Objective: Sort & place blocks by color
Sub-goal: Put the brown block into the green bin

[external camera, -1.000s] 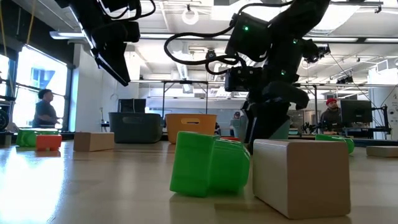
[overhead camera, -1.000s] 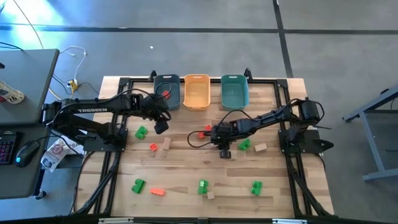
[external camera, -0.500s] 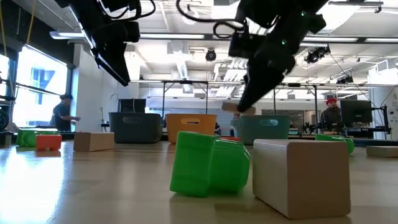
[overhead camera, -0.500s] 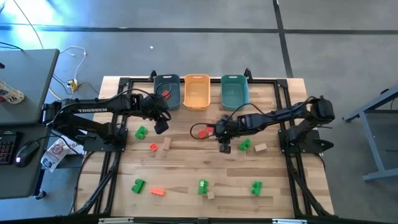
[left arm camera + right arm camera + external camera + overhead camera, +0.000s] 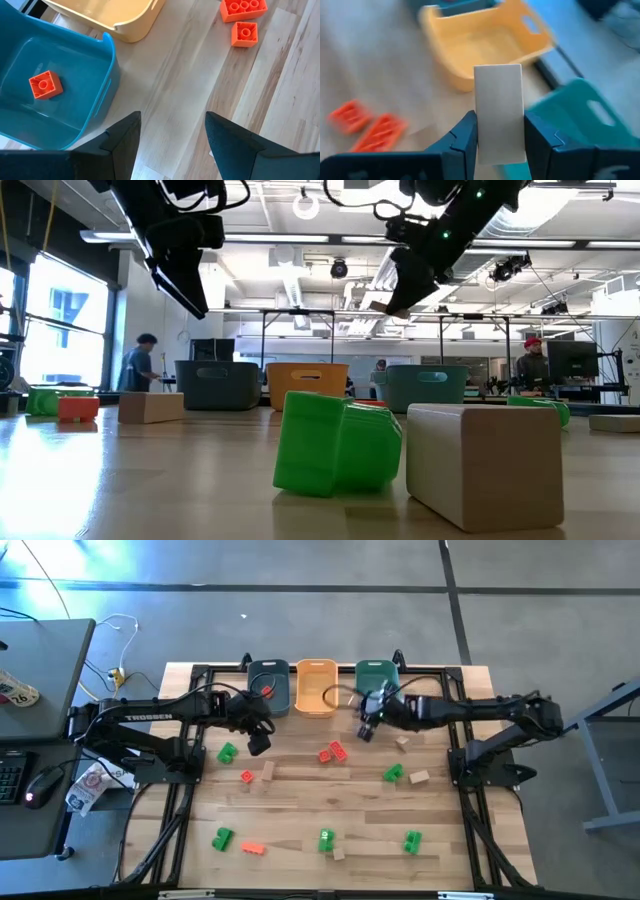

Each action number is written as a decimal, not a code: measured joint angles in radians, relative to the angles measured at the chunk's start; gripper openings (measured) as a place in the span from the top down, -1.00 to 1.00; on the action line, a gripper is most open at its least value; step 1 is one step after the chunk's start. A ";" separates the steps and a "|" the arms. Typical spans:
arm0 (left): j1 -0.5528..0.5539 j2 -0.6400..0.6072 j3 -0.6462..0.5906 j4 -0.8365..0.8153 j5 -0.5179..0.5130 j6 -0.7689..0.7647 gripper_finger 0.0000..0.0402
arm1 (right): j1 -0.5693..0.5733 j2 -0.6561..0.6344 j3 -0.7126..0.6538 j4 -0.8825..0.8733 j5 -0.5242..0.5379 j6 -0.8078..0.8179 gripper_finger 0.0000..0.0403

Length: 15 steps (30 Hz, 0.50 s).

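My right gripper (image 5: pixel 366 731) hangs in the air just in front of the teal bin (image 5: pixel 377 682) and the orange-yellow bin (image 5: pixel 317 686), shut on a tan wood block (image 5: pixel 498 107). My left gripper (image 5: pixel 258 744) waits open above the table beside the blue-grey bin (image 5: pixel 268 686), which holds one red-orange block (image 5: pixel 45 84). Two red-orange blocks (image 5: pixel 331 752) lie side by side at mid-table. Several green, tan and red-orange blocks lie scattered flat on the wooden table. My right gripper pinches the tan block by its two long sides (image 5: pixel 479 125) between the two fingers. The block runs along the fingers and its free end (image 5: pixel 497 72) sticks out past them. The fingers slant downward, coming from the table's right side. The block is lifted clear of the table.
Loose blocks lie near my right gripper: a tan one (image 5: pixel 401 743), a green one (image 5: pixel 392 773) and another tan one (image 5: pixel 418 777). More lie along the near edge, such as a green one (image 5: pixel 326 839). A green block (image 5: pixel 227 752) lies by my left gripper.
My right gripper has risen from the table's middle and gone toward the far edge, up to the bins, rolling and tipping less steeply as it went. It stays shut on the tan block, now lifted clear. The two red-orange blocks it stood beside now lie uncovered.
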 joint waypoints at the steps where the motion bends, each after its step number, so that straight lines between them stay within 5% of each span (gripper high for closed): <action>1: 0.000 0.000 0.000 0.000 0.000 0.000 -0.04 | -0.022 -0.003 0.000 0.000 0.011 0.000 0.50; 9: 0.000 0.000 0.000 0.000 0.002 0.000 -0.04 | -0.196 0.021 0.001 0.039 0.013 0.000 0.49; 15: 0.000 0.000 0.000 0.000 0.002 0.000 -0.04 | -0.309 0.099 0.001 0.065 -0.085 0.022 0.48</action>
